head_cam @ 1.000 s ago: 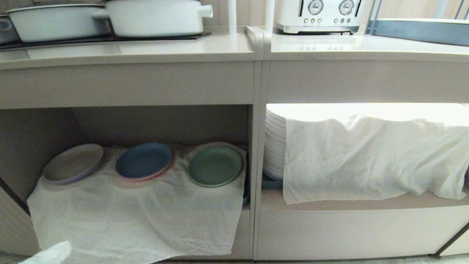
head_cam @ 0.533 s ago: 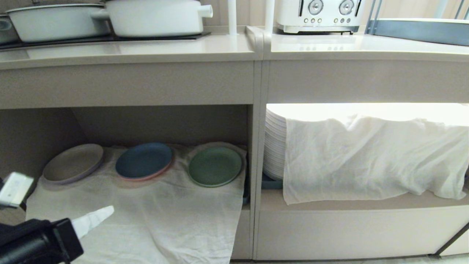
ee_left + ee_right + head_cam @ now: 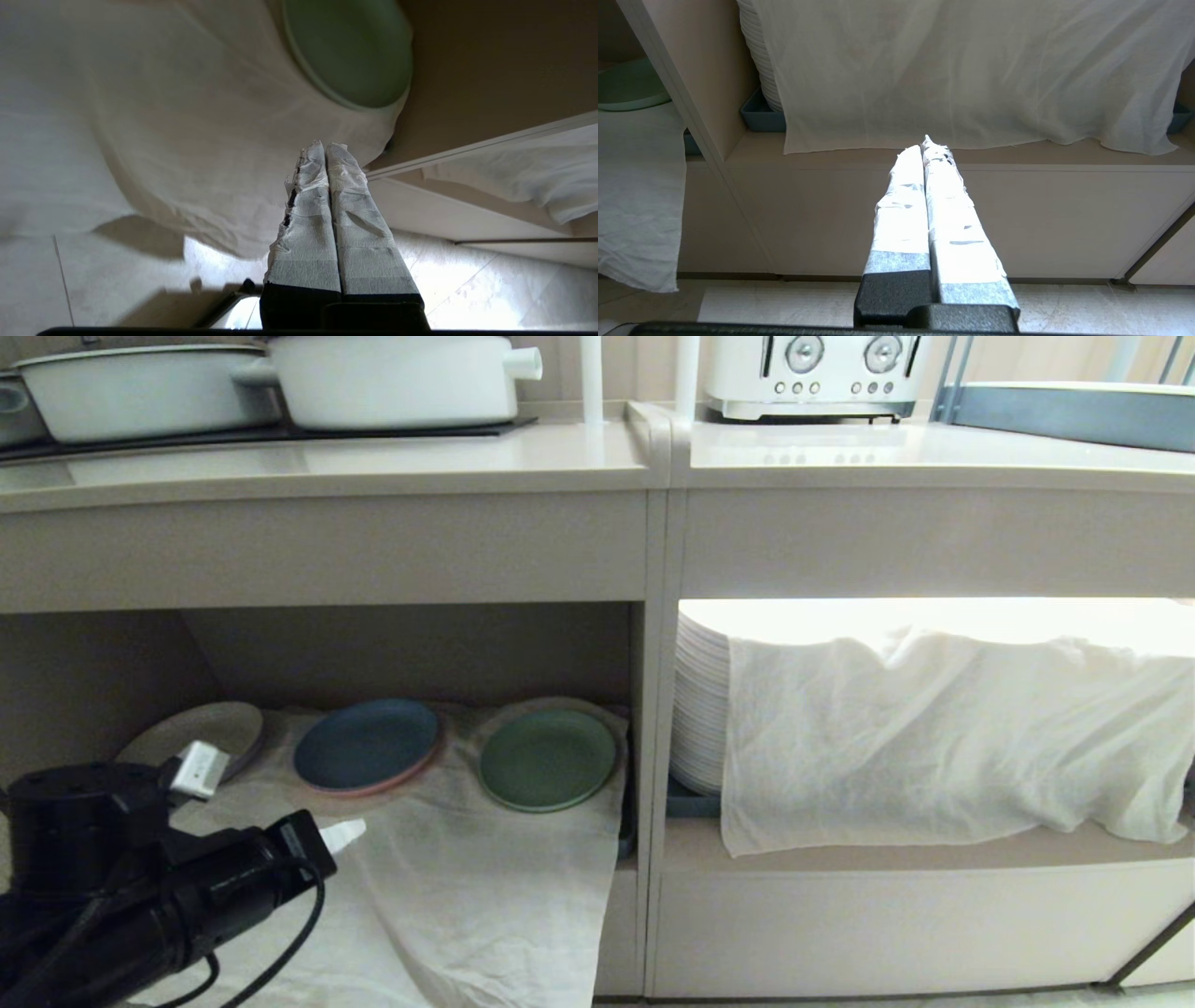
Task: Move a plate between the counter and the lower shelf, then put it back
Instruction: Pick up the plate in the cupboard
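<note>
The mint-green plate (image 3: 548, 759) (image 3: 348, 49) lies flat on the gauzy cloth at the right end of the lower shelf (image 3: 411, 653), and a sliver of the plate (image 3: 626, 86) shows in the right wrist view. My left gripper (image 3: 344, 834) (image 3: 324, 147) hovers in front of the shelf's left half, shut and empty, its taped tips pointing toward the plate from well short of it. The beige counter (image 3: 327, 467) runs above. My right gripper (image 3: 928, 145) is shut and empty, low before the right-hand bay.
A blue plate (image 3: 367, 745) and an off-white plate (image 3: 201, 728) lie left of the green one. The cloth (image 3: 448, 905) hangs over the shelf front. White pots (image 3: 392, 378) and a toaster (image 3: 812, 373) stand on top. A tall white plate stack (image 3: 702, 709) under cloth fills the right bay.
My left arm has come into the head view from the lower left corner and moved down and right toward the shelf. Its fingers stayed shut. The plates have not moved.
</note>
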Controlling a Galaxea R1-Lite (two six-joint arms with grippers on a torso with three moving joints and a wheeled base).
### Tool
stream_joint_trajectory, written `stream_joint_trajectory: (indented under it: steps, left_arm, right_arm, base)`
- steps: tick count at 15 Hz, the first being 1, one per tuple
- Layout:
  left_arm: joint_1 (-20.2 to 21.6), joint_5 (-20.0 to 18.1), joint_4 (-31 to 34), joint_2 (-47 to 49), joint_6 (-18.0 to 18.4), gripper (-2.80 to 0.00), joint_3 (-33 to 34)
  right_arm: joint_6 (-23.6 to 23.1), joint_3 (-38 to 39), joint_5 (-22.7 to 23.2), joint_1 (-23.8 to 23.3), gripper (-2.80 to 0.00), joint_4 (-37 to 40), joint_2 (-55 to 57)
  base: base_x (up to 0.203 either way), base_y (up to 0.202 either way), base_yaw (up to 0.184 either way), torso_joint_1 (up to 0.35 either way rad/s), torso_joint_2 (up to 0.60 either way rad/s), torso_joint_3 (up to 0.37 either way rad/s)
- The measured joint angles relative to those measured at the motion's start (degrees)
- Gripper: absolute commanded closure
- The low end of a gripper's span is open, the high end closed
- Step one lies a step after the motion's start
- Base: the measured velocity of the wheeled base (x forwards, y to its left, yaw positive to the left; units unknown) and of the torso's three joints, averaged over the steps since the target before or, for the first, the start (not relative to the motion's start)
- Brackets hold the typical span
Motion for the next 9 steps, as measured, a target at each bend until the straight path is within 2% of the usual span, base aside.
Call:
stream_joint_trajectory:
  steps: [4, 9]
  left_arm:
    - [-2.7, 0.1, -0.4, 6.8, -0.1, 0.00, -2.4]
    - [-3.5, 0.5, 2.1, 12.8, -0.2, 0.00, -7.5]
  right_arm:
    - [0.0, 0.0, 0.0, 0.0, 0.00, 0.0, 0.0]
    - [0.0, 0.0, 0.0, 0.0, 0.00, 0.0, 0.0]
  base:
    - [0.000, 0.000, 0.000, 0.000, 0.00, 0.000]
    - [0.000, 0.000, 0.000, 0.000, 0.00, 0.000]
